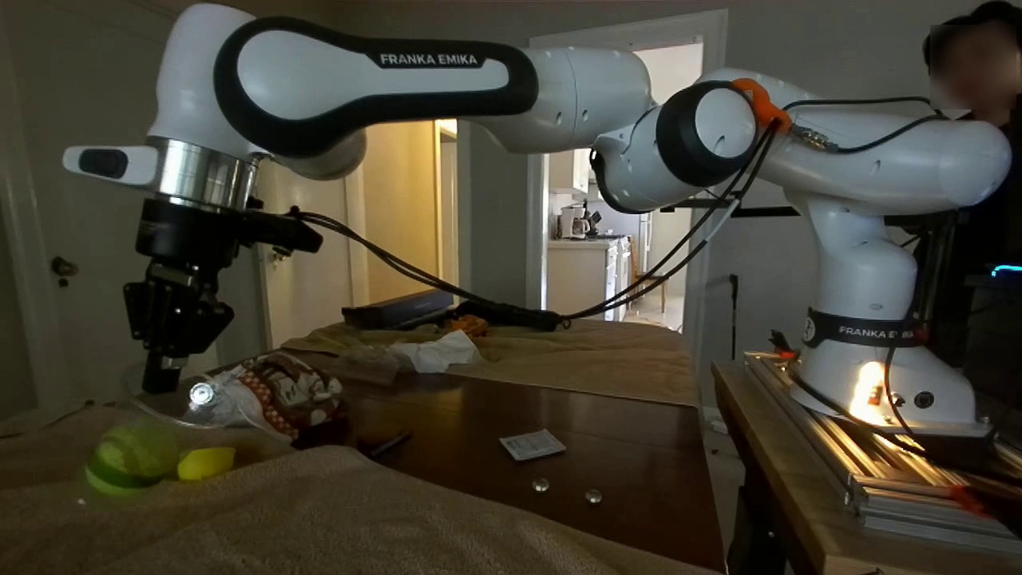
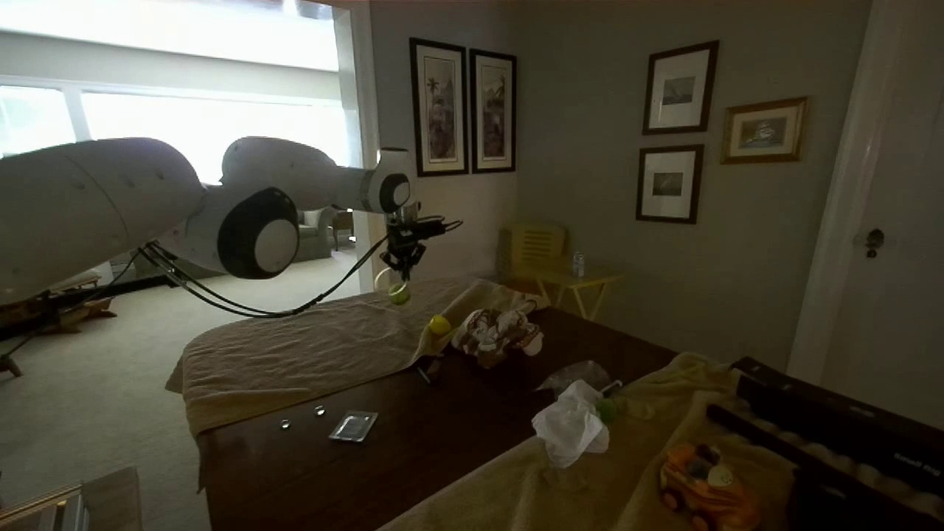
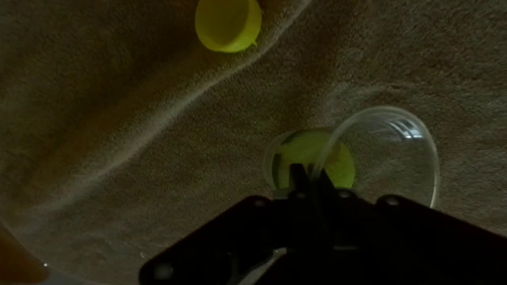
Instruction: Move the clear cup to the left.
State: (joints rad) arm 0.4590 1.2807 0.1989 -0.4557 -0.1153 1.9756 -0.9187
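Wrist view shows our jaws pinching the clear cup [image 3: 368, 154] by its rim over the towel [image 3: 206, 134]; we judge the leftward carry in hand, next needing a gentle set-down.

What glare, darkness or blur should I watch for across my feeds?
Wrist view: very dark, the gripper nearly a black shape, with a bright reflection on the clear cup near its rim; in an exterior view, the window is washed out white while the table looks dim; in an exterior view, strong glare on the robot base, and the person's face blurred.
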